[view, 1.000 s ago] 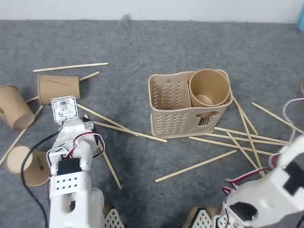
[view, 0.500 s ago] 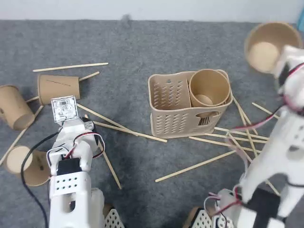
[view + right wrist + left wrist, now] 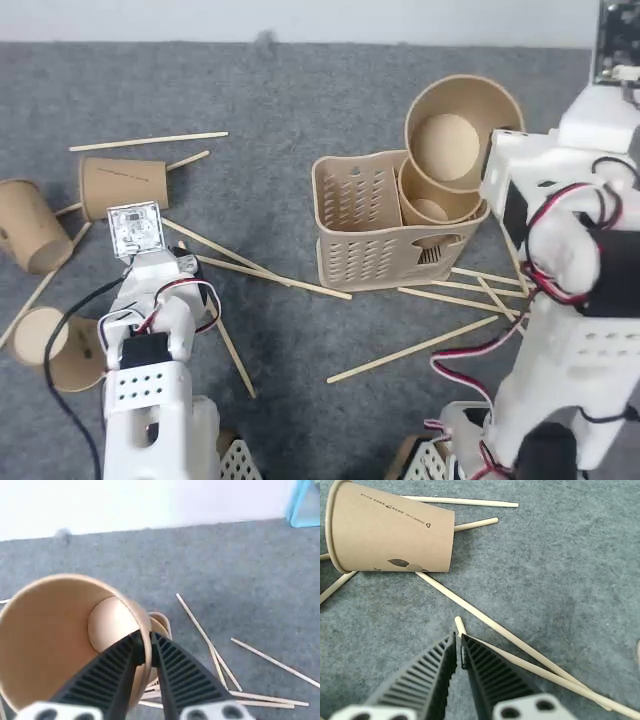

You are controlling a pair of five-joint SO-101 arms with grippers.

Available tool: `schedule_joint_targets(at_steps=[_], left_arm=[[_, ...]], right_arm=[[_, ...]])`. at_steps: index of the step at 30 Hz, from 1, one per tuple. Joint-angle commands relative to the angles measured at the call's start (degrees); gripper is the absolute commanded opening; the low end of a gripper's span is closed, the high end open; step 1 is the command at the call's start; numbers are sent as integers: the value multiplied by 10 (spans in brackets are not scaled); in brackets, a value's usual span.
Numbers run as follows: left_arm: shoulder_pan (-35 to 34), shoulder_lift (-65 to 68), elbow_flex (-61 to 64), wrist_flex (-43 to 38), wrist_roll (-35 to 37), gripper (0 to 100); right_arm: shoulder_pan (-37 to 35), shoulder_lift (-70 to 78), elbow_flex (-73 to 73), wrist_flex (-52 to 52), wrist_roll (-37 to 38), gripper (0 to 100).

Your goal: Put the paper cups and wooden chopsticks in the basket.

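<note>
Right gripper (image 3: 145, 647) is clamped on a cup's (image 3: 455, 140) rim, over the basket (image 3: 360, 250), just above another cup (image 3: 430, 205) already inside. Three cups (image 3: 122, 185) left, chopsticks (image 3: 410, 350) all on the table. Left gripper (image 3: 457, 645) nearly closed, empty, low by a chopstick. The basket's left compartment floor is hidden.

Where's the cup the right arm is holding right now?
In the high view, the held cup is pinched by its rim in the right gripper, at the far right corner of the basket, overlapping the nested cup in its right compartment.
</note>
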Motion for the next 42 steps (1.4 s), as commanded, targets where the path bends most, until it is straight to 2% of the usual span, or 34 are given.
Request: schedule_joint_targets(at_steps=[1,19,26,29,34,38,42], left_arm=[[-4,4,-10,-14,-6,13],[-4,4,-10,-14,-25,13],[-2,4,-10,-14,-25,13],[-1,4,-10,-14,-25,13],[-1,4,-10,-15,-25,13],[-1,4,-10,-16,-25,13],[-4,4,-10,-16,-25,13]], right_arm=[[-5,17,17,12,-1,7],[-5,132,57,18,16,7],[-6,167,88,12,71,12],[-4,163,87,18,94,74],[15,110,87,21,137,208],[44,47,98,22,163,191],[116,-7,190,20,164,153]])
